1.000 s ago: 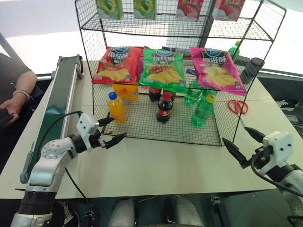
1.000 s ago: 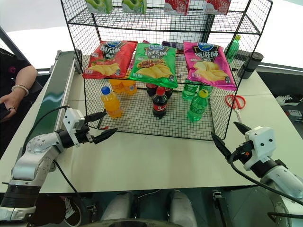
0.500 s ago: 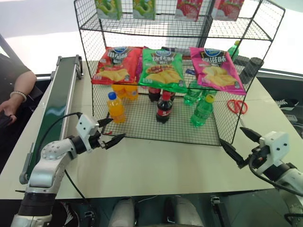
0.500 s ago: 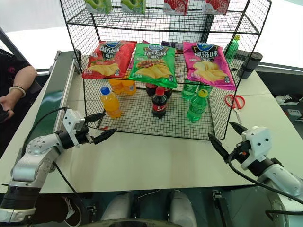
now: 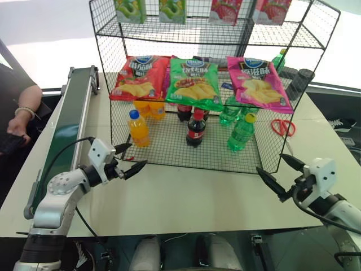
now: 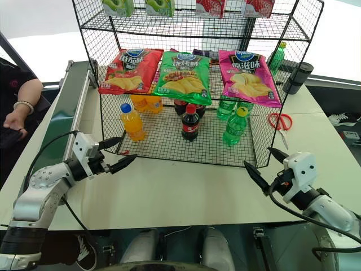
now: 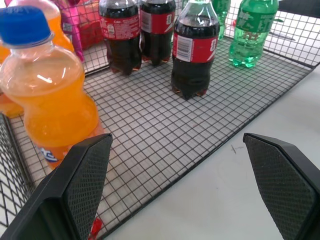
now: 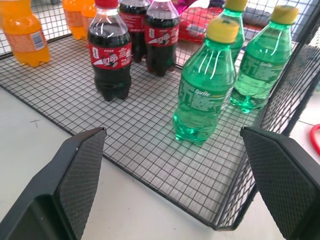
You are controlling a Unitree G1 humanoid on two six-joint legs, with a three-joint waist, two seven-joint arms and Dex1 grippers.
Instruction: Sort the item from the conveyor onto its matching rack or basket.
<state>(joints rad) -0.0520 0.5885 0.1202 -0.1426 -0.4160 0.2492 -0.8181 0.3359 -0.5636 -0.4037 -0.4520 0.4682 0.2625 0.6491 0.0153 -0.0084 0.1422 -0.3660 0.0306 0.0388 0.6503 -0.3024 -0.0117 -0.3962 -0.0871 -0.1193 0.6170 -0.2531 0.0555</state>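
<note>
1. Meanwhile, the green soda bottle (image 5: 241, 133) stood upright on the black wire rack (image 5: 169, 148)'s bottom tier, right of the cola bottle (image 5: 195, 129).
2. Left gripper (image 5: 133, 158) hovered wide apart and empty near the rack's front-left corner.
3. Right gripper (image 5: 279, 174) likewise gaped, holding nothing, near its front-right corner.

Black wire-mesh rack (image 6: 186, 141), glossy plastic bottle (image 8: 205, 85), matt table (image 6: 186, 192)

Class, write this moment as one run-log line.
left gripper: open, empty | right gripper: open, empty | green bottle: upright on rack bottom tier | conveyor: no bottle
</note>
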